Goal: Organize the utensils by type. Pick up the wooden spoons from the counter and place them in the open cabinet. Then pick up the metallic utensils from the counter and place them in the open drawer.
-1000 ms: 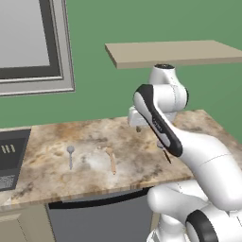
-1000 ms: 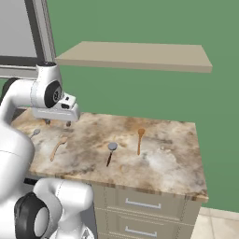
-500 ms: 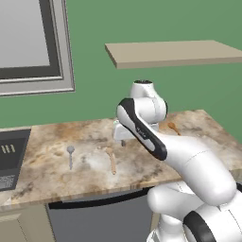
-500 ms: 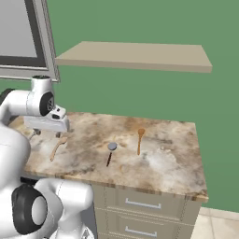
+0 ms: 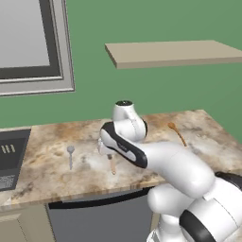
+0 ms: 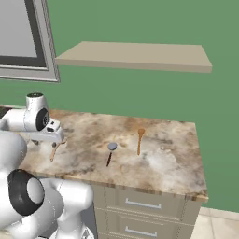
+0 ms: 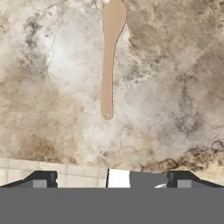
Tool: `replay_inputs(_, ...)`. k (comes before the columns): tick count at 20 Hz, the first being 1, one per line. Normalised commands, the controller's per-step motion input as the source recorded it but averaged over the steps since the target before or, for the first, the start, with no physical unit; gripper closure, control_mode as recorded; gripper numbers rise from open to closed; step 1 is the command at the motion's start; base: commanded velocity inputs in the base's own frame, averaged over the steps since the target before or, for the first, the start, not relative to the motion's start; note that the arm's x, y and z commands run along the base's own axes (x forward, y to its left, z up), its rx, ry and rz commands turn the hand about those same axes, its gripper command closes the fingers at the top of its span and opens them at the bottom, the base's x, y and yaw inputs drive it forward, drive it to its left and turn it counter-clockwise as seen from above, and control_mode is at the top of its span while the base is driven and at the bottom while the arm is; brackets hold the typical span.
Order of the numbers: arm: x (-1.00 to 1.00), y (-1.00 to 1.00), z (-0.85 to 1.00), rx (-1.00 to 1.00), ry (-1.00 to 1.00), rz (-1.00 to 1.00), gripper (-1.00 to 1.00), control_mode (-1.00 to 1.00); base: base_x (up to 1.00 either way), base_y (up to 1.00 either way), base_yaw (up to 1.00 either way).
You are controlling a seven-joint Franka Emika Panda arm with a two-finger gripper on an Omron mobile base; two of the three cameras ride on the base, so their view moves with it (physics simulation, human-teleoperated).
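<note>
On the marbled counter [image 5: 42,175], from the left in the left base view:

- Dark sink [image 5: 10,158] at the counter's left end, partly cut off by the picture edge.
- Grey metal spoon [image 5: 70,154], lying flat, bowl toward the wall, well apart from the sink.
- Gripper [image 5: 105,152], hanging low over the counter between the metal spoon and the near wooden spoon. Jaws spread wide, nothing between them; the hand view shows the two dark fingertips [image 7: 40,179] far apart with bare stone beyond.
- Near wooden spoon [image 5: 112,164], tan, lying flat just beside the gripper, toward the counter's front edge. In the hand view the same spoon [image 7: 109,52] lies straight ahead of the fingertips, handle end toward them, bowl away, not touched. In the right base view it [image 6: 54,150] shows just under the hand [image 6: 48,136].
- Far wooden spoon [image 5: 176,132], orange-brown, lying flat toward the right end, bowl toward the wall; also seen [image 6: 139,140] in the right base view.
- Black-handled utensil [image 6: 110,152] with round grey head, in the right base view, lying between the two wooden spoons, near the far one.

Above: bare tan wall shelf [image 5: 175,52] on the green wall. Below the counter in the right base view: beige drawer fronts [image 6: 140,203] with silver handles, closed.
</note>
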Motion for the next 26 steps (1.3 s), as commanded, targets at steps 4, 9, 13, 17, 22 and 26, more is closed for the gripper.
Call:
replay_inputs(4, 0.51, 0.28, -0.41, -0.05, 0.01, 0.00, -1.00, -1.00, 0.00, 0.00, 0.00)
replay_inputs(9, 0.49, 0.10, -0.35, -0.03, 0.04, 0.00, -1.00, -1.00, 0.00, 0.00, 0.00)
replay_inputs(13, 0.44, 0.01, -0.37, 0.00, 0.00, 0.00, -1.00, -1.00, 0.00, 0.00, 0.00)
replay_inputs(17, 0.48, 0.10, -0.32, 0.00, 0.00, 0.00, -1.00, -1.00, 0.00, 0.00, 0.00)
replay_inputs(22, 0.41, 0.15, -0.32, 0.00, 0.00, 0.00, -1.00, -1.00, 0.00, 0.00, 0.00)
replay_inputs(26, 0.37, 0.22, -0.37, 0.00, 0.00, 0.00, -1.00, -1.00, 0.00, 0.00, 0.00)
